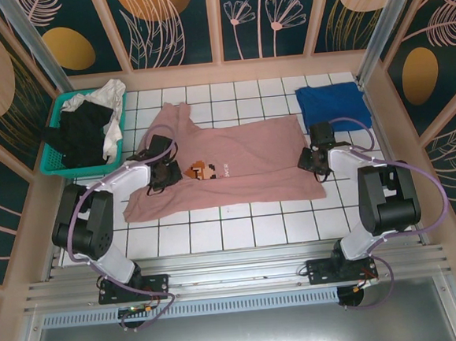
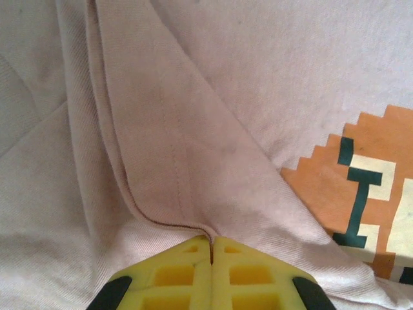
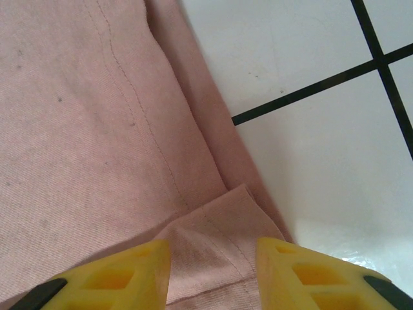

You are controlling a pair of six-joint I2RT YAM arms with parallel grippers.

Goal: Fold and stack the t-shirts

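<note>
Your dusty-pink cloth t-shirt (image 1: 243, 165) with the pixel-art chest print lies spread across the middle of the white tiled surface (image 1: 241, 233). A folded royal-blue cloth t-shirt (image 1: 332, 101) sits just off its far right corner, and a black t-shirt (image 1: 79, 135) and a white t-shirt (image 1: 112, 97) are heaped in the teal plastic basket (image 1: 54, 164) at the far left. Your left tool (image 2: 211, 242) sits just left of the print with its yellow fingers (image 2: 174, 274) closed tight on a raised ridge of the pink cloth, while your right tool (image 3: 213, 248) rests at the shirt's right edge, partly apart and straddling a turned-over hem corner.
</note>
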